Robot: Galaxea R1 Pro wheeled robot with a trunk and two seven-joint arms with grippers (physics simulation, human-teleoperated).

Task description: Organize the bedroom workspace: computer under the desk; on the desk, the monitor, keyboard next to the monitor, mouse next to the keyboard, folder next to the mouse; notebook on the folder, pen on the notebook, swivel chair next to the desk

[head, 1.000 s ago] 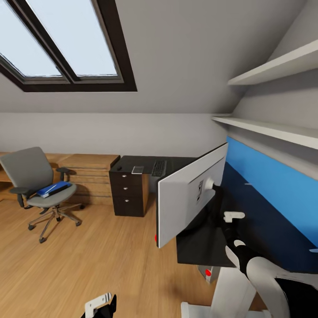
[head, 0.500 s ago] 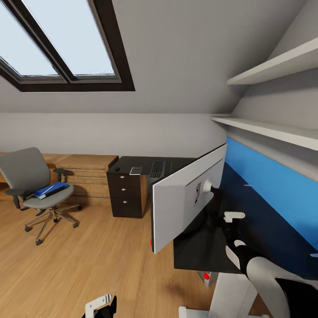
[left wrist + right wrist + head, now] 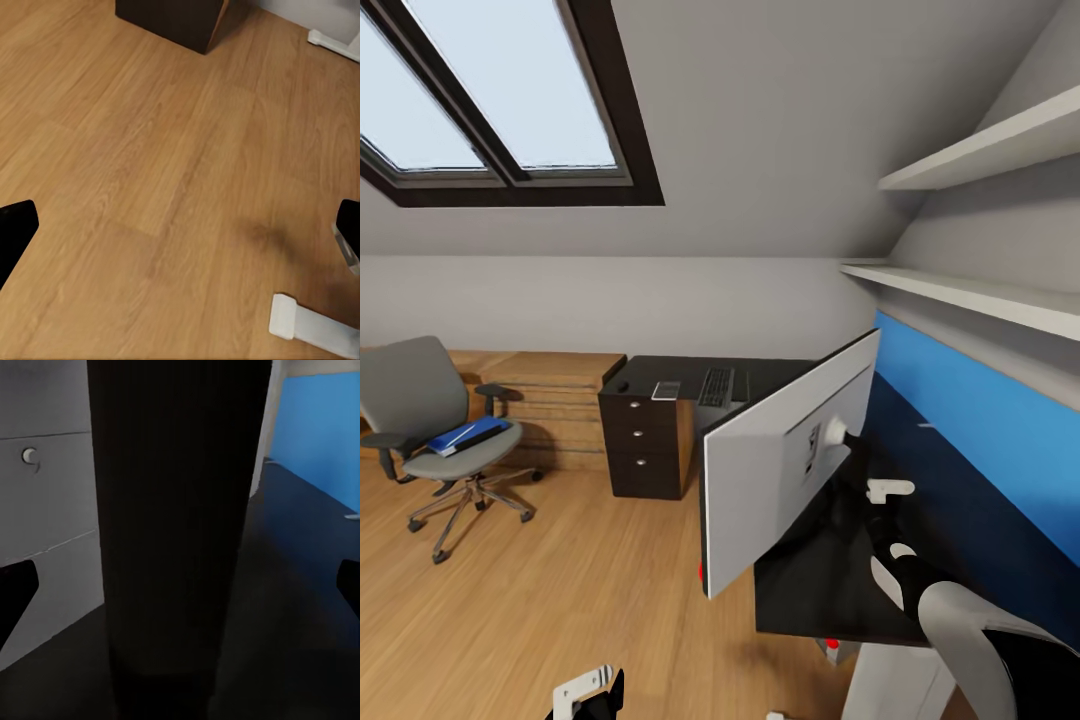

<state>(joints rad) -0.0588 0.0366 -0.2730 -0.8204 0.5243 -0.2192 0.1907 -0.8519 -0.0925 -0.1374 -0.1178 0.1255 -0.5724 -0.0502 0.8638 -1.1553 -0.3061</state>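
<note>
The monitor (image 3: 780,480) stands slanted at the black desk's (image 3: 810,590) front left corner, silver back toward me and one end past the edge. My right gripper (image 3: 875,505) sits behind it, open, with the black neck (image 3: 180,547) between its fingers. The keyboard (image 3: 718,385), the grey notebook (image 3: 666,389) and the small dark mouse (image 3: 626,383) lie at the desk's far end. The blue folder (image 3: 465,436) rests on the swivel chair (image 3: 420,400) at the left. The computer's red light (image 3: 831,645) shows under the desk. My left gripper (image 3: 590,695) hangs open over the floor (image 3: 165,172).
A black drawer unit (image 3: 645,450) stands under the desk's far end, beside low oak shelving (image 3: 550,400). Two white wall shelves (image 3: 980,150) hang over a blue panel (image 3: 980,420) at the right. The desk's white foot bar (image 3: 311,326) lies near my left gripper.
The whole view has shifted slightly, so the chair and drawer unit sit further left in the picture. The monitor keeps about the same place against the desk, and both grippers hold their poses.
</note>
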